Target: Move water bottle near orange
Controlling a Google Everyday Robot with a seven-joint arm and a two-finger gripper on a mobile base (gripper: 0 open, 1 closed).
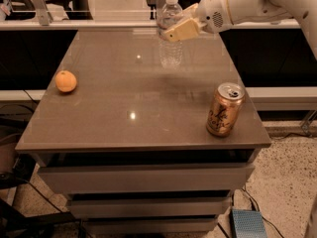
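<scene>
The water bottle (171,38) is a clear ribbed bottle with a white cap, held upright just above the far middle of the grey table (138,108). My gripper (174,29) reaches in from the upper right and is shut on the bottle's upper half, with one tan finger (181,30) across its front. The orange (66,81) lies at the table's left side, well apart from the bottle.
A gold-copper drink can (224,109) stands near the table's front right corner. Drawers run below the tabletop. A counter with dark posts runs behind the table. A small blue box (248,224) lies on the floor at the lower right.
</scene>
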